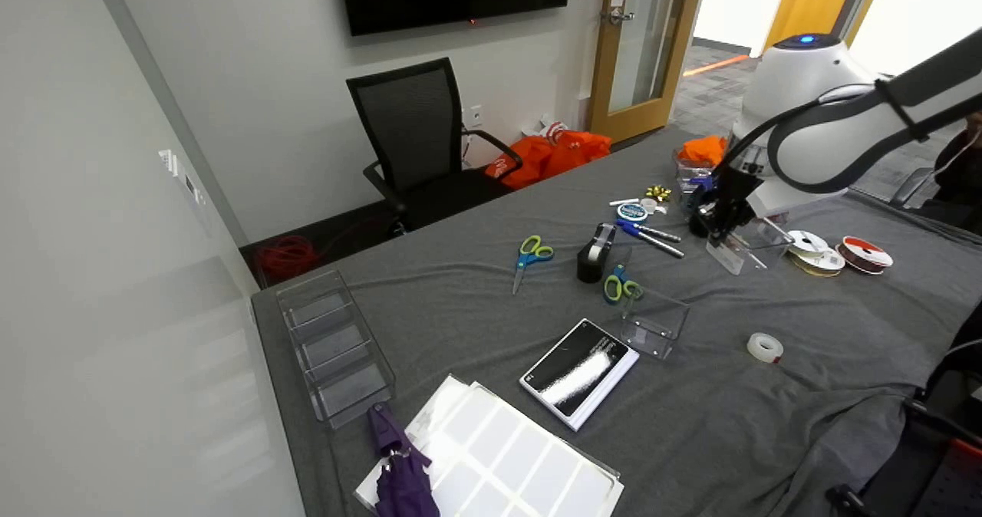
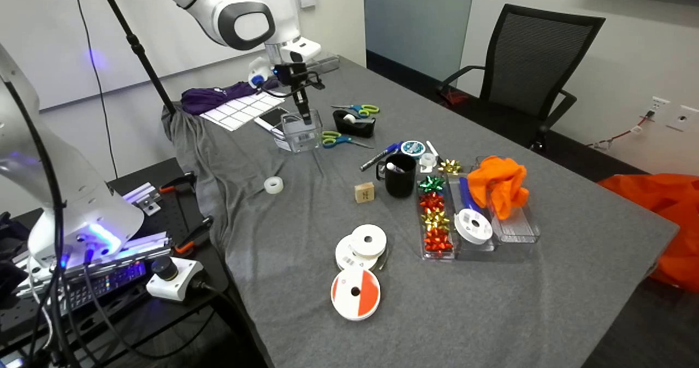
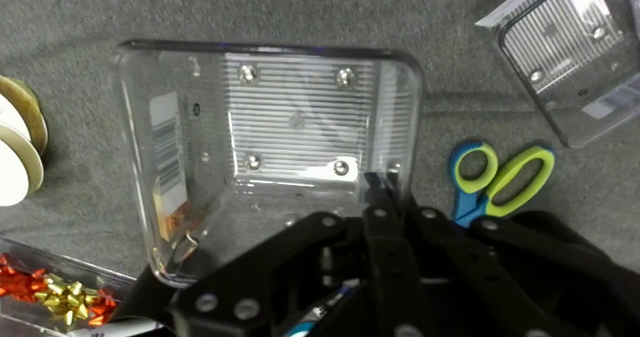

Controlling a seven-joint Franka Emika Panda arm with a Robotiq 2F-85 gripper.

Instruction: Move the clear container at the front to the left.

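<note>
The clear container is a see-through boxy tub with a barcode label. It fills the middle of the wrist view [image 3: 300, 117] and shows in both exterior views [image 1: 756, 245] [image 2: 303, 140]. My gripper [image 3: 384, 181] is shut on its side wall, at the right in the wrist view, and it also shows in both exterior views [image 1: 719, 235] [image 2: 304, 118]. The tub appears held above the cloth, open side up. A similar clear tub [image 1: 652, 337] stands on the table beside the black-framed slab [image 1: 581, 371]; it also shows at the wrist view's upper right [image 3: 565, 52].
Scissors [image 1: 620, 283], more scissors [image 1: 532, 255] and a black tape dispenser [image 1: 594, 255] lie close by. A black mug [image 2: 400, 178], ribbon spools [image 2: 357, 294], a wooden block [image 2: 364, 192] and a tape roll [image 2: 273, 185] stand around. A long clear tray [image 1: 337, 348] lies at the table edge.
</note>
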